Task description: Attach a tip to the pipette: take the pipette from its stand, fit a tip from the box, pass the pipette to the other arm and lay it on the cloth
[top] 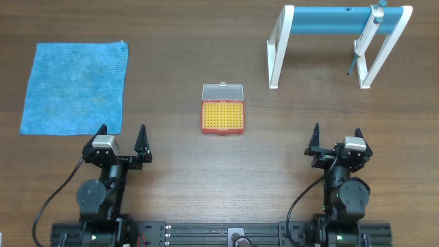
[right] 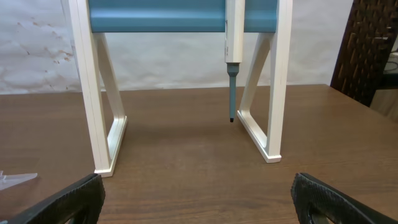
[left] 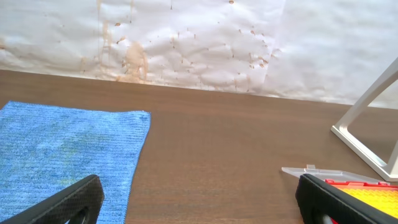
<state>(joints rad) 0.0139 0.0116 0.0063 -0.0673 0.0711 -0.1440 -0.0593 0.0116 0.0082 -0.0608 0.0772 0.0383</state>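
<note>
A white pipette [top: 365, 38] hangs on the blue bar of a white-framed stand [top: 329, 22] at the far right; its white body and grey shaft [right: 231, 56] point down at the table. An open tip box [top: 222, 110] with a red rim and yellow tips sits mid-table, its clear lid folded back; one corner of the tip box [left: 367, 190] shows in the left wrist view. A blue cloth [top: 75, 88] lies flat at the far left, also seen as the cloth [left: 62, 155]. My left gripper [top: 122, 140] and right gripper [top: 336, 139] are both open and empty, near the arm bases.
The stand's white legs [right: 102, 106] rest on the brown wooden table. A paper-covered wall [left: 186, 43] runs behind the table's far edge. A dark slatted object [right: 373, 50] stands off to the table's right side.
</note>
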